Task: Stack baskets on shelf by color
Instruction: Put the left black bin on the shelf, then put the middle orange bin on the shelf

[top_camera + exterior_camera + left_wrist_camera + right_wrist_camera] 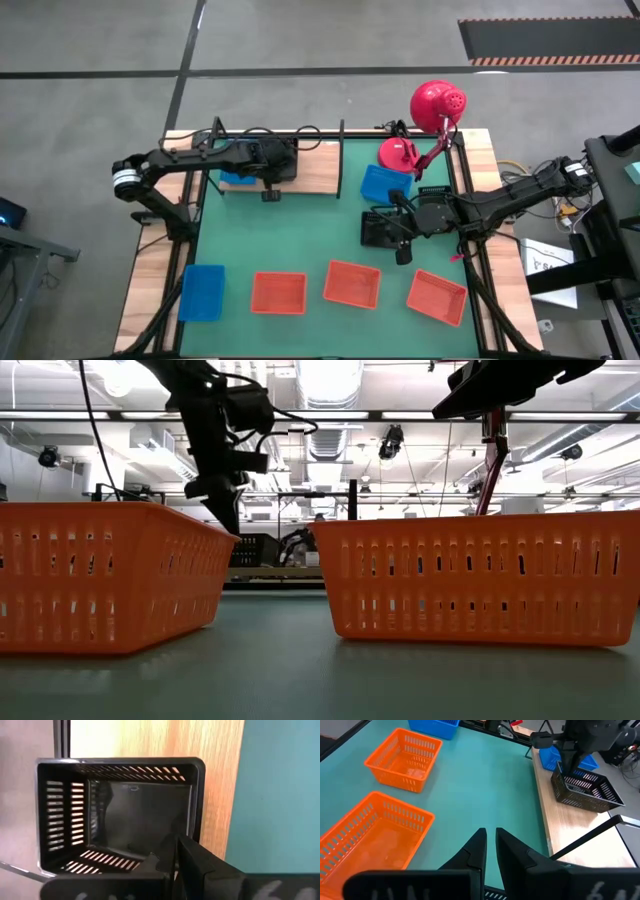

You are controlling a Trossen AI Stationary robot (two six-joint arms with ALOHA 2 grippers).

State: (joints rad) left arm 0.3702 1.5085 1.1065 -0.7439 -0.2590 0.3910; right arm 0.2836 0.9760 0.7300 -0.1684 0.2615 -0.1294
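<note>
While the left end effector (pixel 568 759), shut on nothing, has its fingertips inside a black mesh-sided plastic basket (pixel 117 815) resting on the light wooden shelf (pixel 320 165) at the counter's far edge, it can only nudge the basket into place; the right end effector (pixel 490 851), nearly closed, holds nothing

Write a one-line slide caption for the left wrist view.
Left gripper shut and empty, fingertips inside a black basket resting on the wooden shelf.
</note>
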